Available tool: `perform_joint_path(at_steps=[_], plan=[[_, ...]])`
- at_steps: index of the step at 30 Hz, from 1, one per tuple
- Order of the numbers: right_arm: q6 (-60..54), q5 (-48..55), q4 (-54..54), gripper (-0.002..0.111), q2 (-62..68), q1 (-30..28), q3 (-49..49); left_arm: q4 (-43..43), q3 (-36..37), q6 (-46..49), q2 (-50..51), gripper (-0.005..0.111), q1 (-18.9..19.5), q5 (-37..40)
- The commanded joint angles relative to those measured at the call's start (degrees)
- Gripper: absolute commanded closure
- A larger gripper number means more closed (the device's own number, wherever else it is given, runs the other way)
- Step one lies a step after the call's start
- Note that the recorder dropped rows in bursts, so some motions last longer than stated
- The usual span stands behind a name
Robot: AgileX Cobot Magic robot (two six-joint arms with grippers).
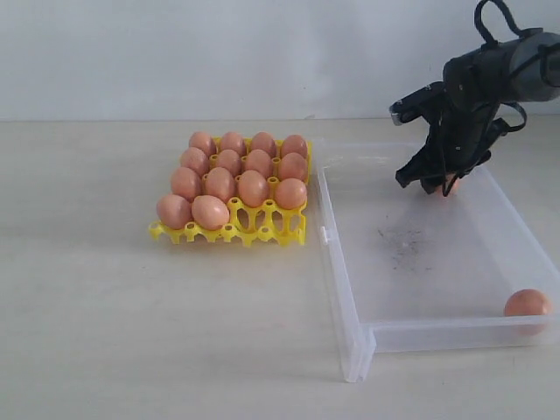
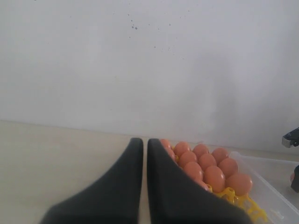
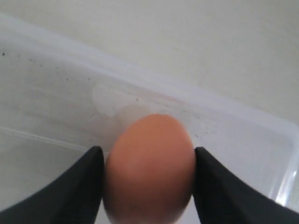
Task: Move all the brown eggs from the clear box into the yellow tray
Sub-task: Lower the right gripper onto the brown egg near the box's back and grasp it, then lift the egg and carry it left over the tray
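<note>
The yellow tray (image 1: 262, 229) stands left of the clear box (image 1: 350, 289) and holds several brown eggs (image 1: 253, 187); two front cups on its right side are bare. My right gripper (image 1: 442, 185) reaches down at the far end of the box. In the right wrist view its jaws (image 3: 148, 150) press both sides of one brown egg (image 3: 149, 168), close to the box wall (image 3: 140, 77). Another brown egg (image 1: 527, 303) lies in the box's near right corner. My left gripper (image 2: 145, 142) is shut and holds nothing, with the filled tray (image 2: 243, 203) just beyond it.
Dark specks (image 1: 401, 245) mark the box floor. The pale tabletop (image 1: 131, 315) runs left of and in front of the tray. A plain white wall (image 1: 219, 52) rises behind the table. The left arm is outside the exterior view.
</note>
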Motion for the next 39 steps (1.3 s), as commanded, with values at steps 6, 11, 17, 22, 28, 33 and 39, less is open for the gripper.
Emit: perform_joint_path(at_steps=[6,11,17,22,28,33,39], plan=[[-0.57,-1.03,0.18,0.057,0.69,-0.26,-0.34,-0.51,-0.18,-0.42,-0.15,0.103,-0.33,-0.92],[-0.57,1.93,0.94,0.084,0.69,-0.26,-0.34,-0.51,-0.18,-0.42,-0.15,0.103,-0.33,-0.92],[0.2,3.77,5.91,0.109,0.5,-0.47,-0.34,-0.51,-0.18,-0.42,-0.15,0.103,-0.33,-0.92],[-8.81,-14.26,32.05,0.109,-4.35,-0.28,6.32,-0.51,-0.18,-0.42,-0.15,0.103,-0.33,-0.92],[-21.67,-40.24,47.84,0.109,-19.89,-0.28,25.62,-0.51,-0.18,-0.42,-0.15,0.103,-0.33,-0.92],[-16.34,-55.12,43.89,0.109,-33.27,2.68,37.98,-0.51,-0.18,-0.42,-0.15,0.103,-0.33,-0.92],[7.78,-62.69,20.82,0.109,-38.18,7.54,40.65,-0.51,-0.18,-0.42,-0.15,0.103,-0.33,-0.92]])
